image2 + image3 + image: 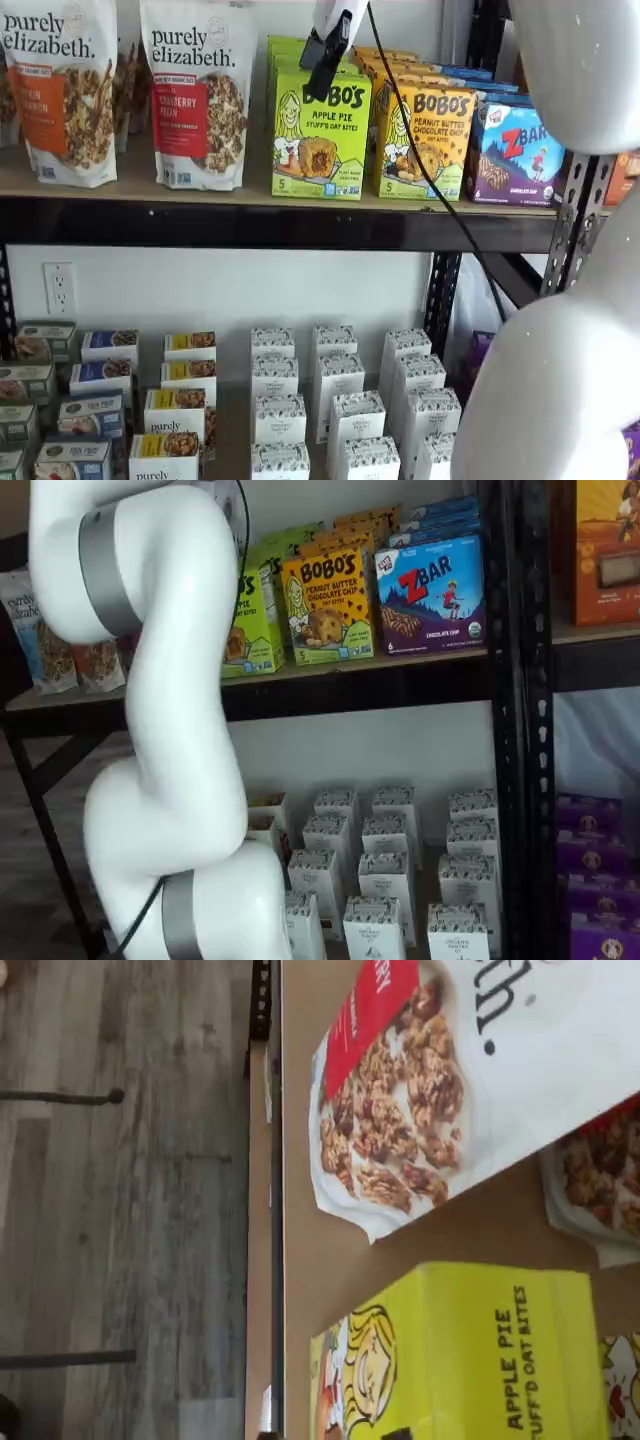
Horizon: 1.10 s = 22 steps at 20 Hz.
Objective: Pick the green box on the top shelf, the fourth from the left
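Observation:
The green box [320, 140], a lime-green Bobo's Apple Pie carton, stands upright at the front of the top shelf [130, 185], with more green boxes behind it. In a shelf view my gripper [325, 65] hangs from the top edge just in front of the box's upper face. Its black fingers slant down over the box's top edge and show no clear gap. The wrist view shows the box [470, 1360] close by on the tan board [330, 1270]. In a shelf view my arm hides part of the box [252, 620]. No box is in the fingers.
A Purely Elizabeth cranberry granola bag [195, 90] stands left of the green box and shows in the wrist view [450, 1060]. A yellow-orange Bobo's peanut butter box [425, 140] and a Zbar box [520, 150] stand to its right. Small white boxes [340, 400] fill the shelf below. My white arm [170, 730] blocks much of one shelf view.

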Each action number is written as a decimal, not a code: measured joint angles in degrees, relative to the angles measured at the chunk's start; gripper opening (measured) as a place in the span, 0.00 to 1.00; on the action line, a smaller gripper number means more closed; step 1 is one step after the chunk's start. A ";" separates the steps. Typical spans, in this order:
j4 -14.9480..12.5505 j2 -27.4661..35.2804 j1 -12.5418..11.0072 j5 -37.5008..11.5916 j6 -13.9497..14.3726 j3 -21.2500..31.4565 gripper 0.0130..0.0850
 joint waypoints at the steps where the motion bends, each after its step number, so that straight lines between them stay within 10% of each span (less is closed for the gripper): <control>1: -0.25 0.27 0.08 0.24 0.03 -0.23 1.00; 22: -5.94 3.84 2.77 5.16 2.01 -3.56 1.00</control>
